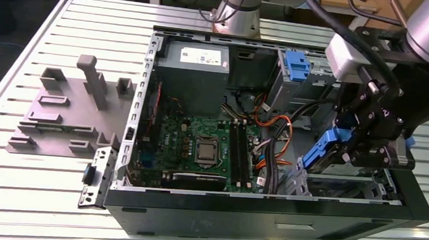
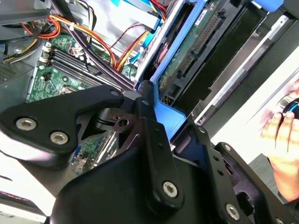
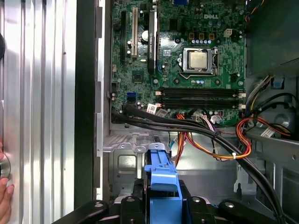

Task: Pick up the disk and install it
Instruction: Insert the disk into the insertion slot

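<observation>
The disk (image 1: pixel 324 149), a drive in a blue plastic carrier, hangs edge-on over the drive bay (image 1: pixel 346 183) at the front corner of the open computer case (image 1: pixel 269 206), on the exterior view's right. My gripper (image 1: pixel 363 150) is shut on it from above. In the first wrist view the blue carrier (image 3: pixel 161 179) sits between the black fingers (image 3: pixel 128 203), above the case's metal floor. The second wrist view shows the disk's green circuit side (image 2: pixel 191 44) and the carrier's blue edge (image 2: pixel 170 114) clamped in my gripper (image 2: pixel 161 123).
Orange and black cables (image 3: pixel 210 140) run beside the bay, with the motherboard (image 1: pixel 201 147) past them. A second blue caddy (image 1: pixel 297 66) sits in an upper bay. The grey slotted holder block (image 1: pixel 64 112) lies on the table at the exterior view's left. A person's hand (image 2: pixel 285 140) is near the case.
</observation>
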{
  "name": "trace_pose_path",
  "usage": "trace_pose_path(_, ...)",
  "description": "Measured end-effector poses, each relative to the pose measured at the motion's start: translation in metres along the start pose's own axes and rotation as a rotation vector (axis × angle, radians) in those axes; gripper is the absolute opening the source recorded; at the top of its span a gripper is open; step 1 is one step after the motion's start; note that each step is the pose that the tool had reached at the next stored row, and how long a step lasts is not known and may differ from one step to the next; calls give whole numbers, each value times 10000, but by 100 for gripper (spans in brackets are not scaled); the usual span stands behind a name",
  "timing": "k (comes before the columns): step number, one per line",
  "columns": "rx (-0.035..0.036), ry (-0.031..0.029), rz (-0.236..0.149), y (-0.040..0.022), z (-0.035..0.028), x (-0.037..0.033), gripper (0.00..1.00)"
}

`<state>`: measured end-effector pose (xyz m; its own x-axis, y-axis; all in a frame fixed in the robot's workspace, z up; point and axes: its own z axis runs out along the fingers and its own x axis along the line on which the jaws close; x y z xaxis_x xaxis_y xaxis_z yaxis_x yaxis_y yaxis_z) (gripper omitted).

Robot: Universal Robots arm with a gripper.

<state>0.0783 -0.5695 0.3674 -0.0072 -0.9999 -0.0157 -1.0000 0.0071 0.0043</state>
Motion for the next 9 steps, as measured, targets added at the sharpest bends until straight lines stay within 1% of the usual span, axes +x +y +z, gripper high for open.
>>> trace_pose_path(9,0,0,0,-6,126,9,37)
